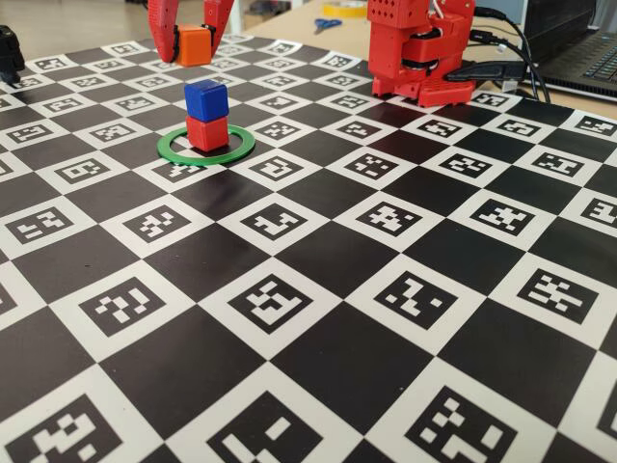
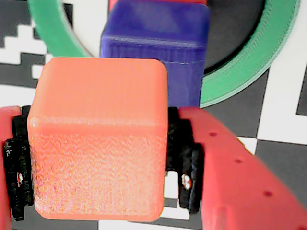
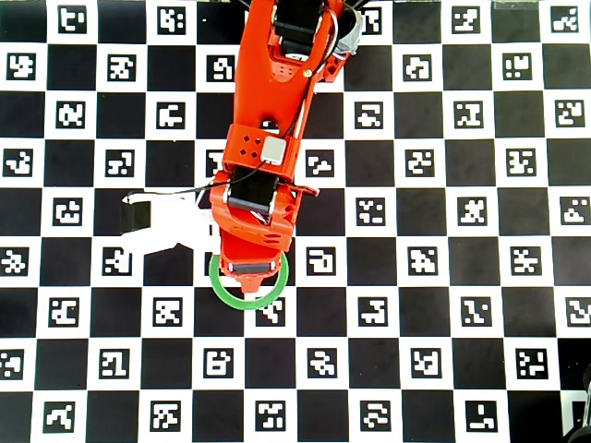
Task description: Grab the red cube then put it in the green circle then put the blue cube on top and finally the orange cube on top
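Two fingers [image 2: 192, 167] pinch the orange cube [image 2: 98, 139] between them, above the blue cube [image 2: 158, 40].

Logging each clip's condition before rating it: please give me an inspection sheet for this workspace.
Surface: black-and-white checkered marker board, flat.
Job's things: small matte blue cube stacked on small matte red cube inside the thin flat green ring; small matte orange cube held above the board.
Clutter: nothing seen on the board.
Grippers: red gripper, jaws shut on the orange cube.
Cables: black cables behind the arm base.
Surroundings: blue-handled scissors, yellow tape roll.
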Controlling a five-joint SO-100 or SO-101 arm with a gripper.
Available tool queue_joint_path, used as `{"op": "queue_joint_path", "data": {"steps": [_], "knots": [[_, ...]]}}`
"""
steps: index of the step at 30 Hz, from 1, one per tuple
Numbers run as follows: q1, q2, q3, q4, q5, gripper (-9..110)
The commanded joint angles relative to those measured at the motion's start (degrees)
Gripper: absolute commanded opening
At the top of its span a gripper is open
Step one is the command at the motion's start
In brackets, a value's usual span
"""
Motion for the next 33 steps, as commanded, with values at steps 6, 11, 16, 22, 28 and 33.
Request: {"op": "queue_joint_path", "data": {"steps": [6, 11, 16, 22, 28, 33], "knots": [[-0.44, 1.76, 0.88, -1.14, 1.23, 12], [-0.88, 1.85, 2.81, -2.37, 1.93, 12], [-1.05, 1.85, 3.69, -3.34, 2.29, 12], [-1.41, 1.85, 4.13, -3.43, 2.55, 12], [-1.41, 1.85, 4.75, -3.69, 2.37, 12], [-1.23, 1.85, 5.01, -3.96, 2.29, 12]]}}
